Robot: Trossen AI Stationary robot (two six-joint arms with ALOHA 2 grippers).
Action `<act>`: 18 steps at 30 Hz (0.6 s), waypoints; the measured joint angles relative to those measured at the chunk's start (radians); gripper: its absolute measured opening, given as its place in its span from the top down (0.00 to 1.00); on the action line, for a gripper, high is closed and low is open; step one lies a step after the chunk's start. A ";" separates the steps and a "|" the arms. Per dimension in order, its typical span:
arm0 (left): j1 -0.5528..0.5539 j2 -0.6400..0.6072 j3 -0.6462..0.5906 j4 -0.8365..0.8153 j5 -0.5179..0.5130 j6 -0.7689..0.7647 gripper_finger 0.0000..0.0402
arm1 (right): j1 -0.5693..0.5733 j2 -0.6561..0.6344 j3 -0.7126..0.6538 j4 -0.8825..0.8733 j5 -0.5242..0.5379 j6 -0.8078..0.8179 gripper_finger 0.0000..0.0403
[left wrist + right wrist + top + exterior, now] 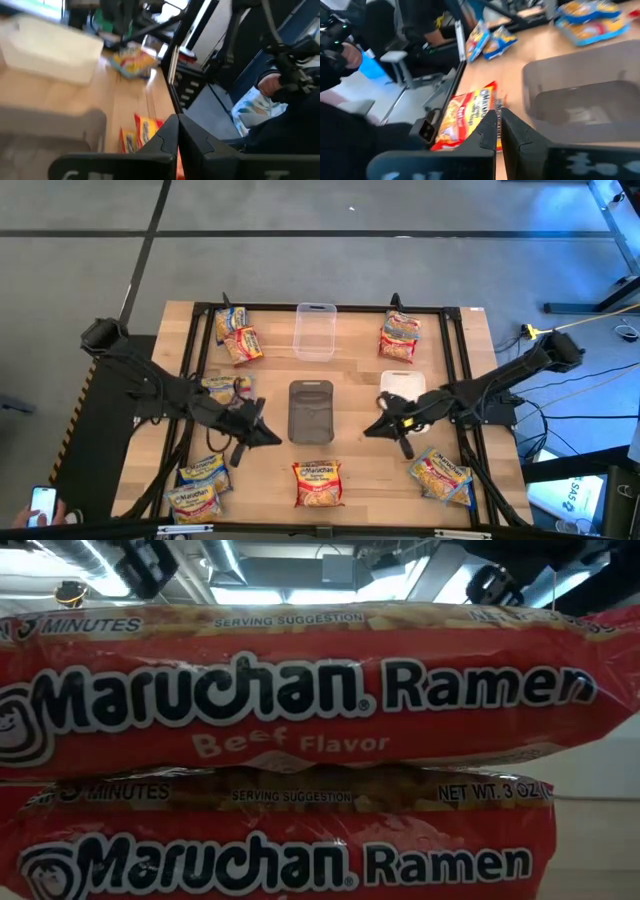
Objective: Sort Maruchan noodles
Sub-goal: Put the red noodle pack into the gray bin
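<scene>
**Both claws closed at mid-counter, packets ringing the edges**

The wooden counter (350,465) has a black frame along its edges. Bare wood lies open down the middle, around the bins. The left claw (262,432) sits just left of the grey bin (311,412), fingers pressed together and empty. The right claw (385,426) is right of that bin, also pressed together, beside the white bin (403,383). A clear bin (314,330) stands at the far edge. All three bins look empty, though the grey one is hard to read. Flat, glossy noodles (318,483) lie at the near edge; others sit at the corners and left side.
</scene>
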 joint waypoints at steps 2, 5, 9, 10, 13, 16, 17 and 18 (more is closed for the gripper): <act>-0.028 0.035 0.000 0.000 -0.019 -0.053 1.00 | 0.013 0.049 0.032 -0.004 -0.020 0.014 1.00; -0.071 0.093 0.000 0.000 -0.053 -0.106 1.00 | 0.052 0.116 0.071 -0.005 -0.003 0.013 1.00; -0.114 0.165 0.000 0.020 -0.071 -0.187 1.00 | 0.110 0.202 0.125 -0.006 0.054 0.020 1.00; -0.126 0.180 0.000 0.029 -0.073 -0.198 1.00 | 0.122 0.223 0.142 -0.004 0.071 0.034 1.00; -0.158 0.224 0.000 0.071 -0.072 -0.222 1.00 | 0.150 0.279 0.187 -0.003 0.098 0.090 1.00; -0.194 0.268 0.000 0.134 -0.073 -0.222 1.00 | 0.171 0.334 0.228 -0.004 0.099 0.155 1.00; -0.206 0.283 0.000 0.152 -0.074 -0.222 1.00 | 0.177 0.355 0.242 0.003 0.099 0.184 1.00; -0.218 0.299 0.000 0.169 -0.078 -0.222 1.00 | 0.182 0.368 0.250 0.006 0.102 0.214 1.00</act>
